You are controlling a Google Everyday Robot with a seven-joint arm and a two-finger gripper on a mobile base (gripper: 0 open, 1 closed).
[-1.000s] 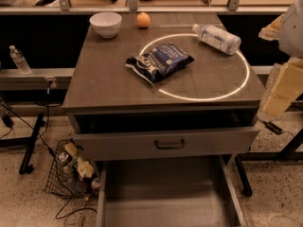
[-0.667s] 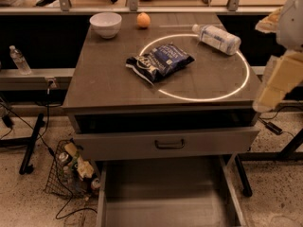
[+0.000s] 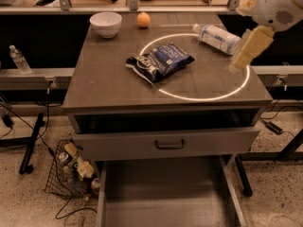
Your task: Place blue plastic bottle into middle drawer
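Camera view: your gripper hangs at the table's 3 o'clock edge; grip state can't tell. Bottle lies just at its 10 o'clock, long axis 10-to-4, cap far. Drawer open at 6.

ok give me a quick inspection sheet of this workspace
surface: tabletop, lit ring on it
job's things: bottle lying at the tabletop's far right; middle drawer pulled out, bottle not in it
clutter: chip bag, bowl, orange on the tabletop
grippers: gripper over the tabletop's right edge, near the bottle
cables: cables on the floor, left and right
surroundings: small bottle on left ledge; wire basket on floor
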